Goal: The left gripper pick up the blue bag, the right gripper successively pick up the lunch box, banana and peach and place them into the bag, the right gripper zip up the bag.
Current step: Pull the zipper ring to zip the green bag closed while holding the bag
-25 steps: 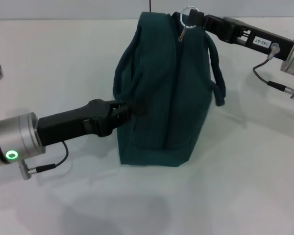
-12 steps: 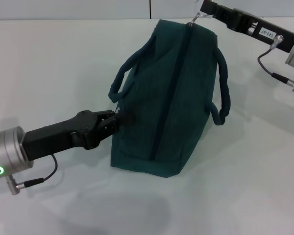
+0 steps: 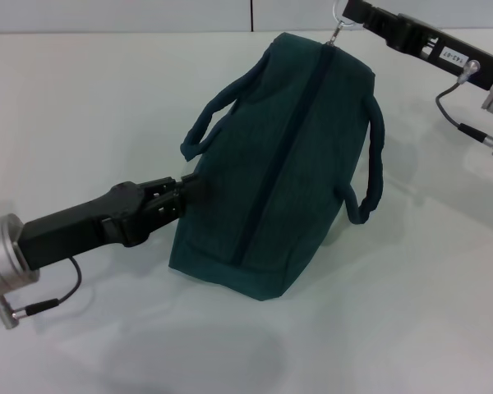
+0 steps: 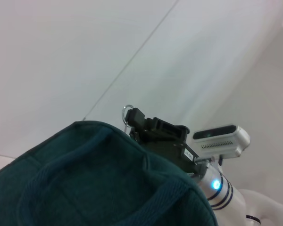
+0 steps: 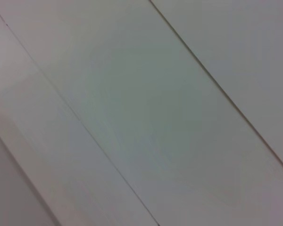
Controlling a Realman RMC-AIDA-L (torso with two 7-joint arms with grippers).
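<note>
The dark teal-blue bag [image 3: 279, 164] lies tilted on the white table [image 3: 82, 107], its zip line closed along the top and two handles hanging at the sides. My left gripper [image 3: 183, 195] is starting to open at the bag's near end. My right gripper [image 3: 347, 15] is at the bag's far top corner, shut on the zip pull's metal ring [image 3: 339, 11]. The bag [image 4: 94, 183] also fills the lower part of the left wrist view, with the right gripper [image 4: 134, 123] and ring behind it. The lunch box, banana and peach are out of view.
The right wrist view shows only pale wall panels [image 5: 141, 113]. A wall seam runs behind the table's far edge [image 3: 148, 32]. Cables hang from both wrists.
The bag has tilted and swung, its near end moving left with my left gripper. My right gripper has drawn the zip pull up and back to the far corner.
</note>
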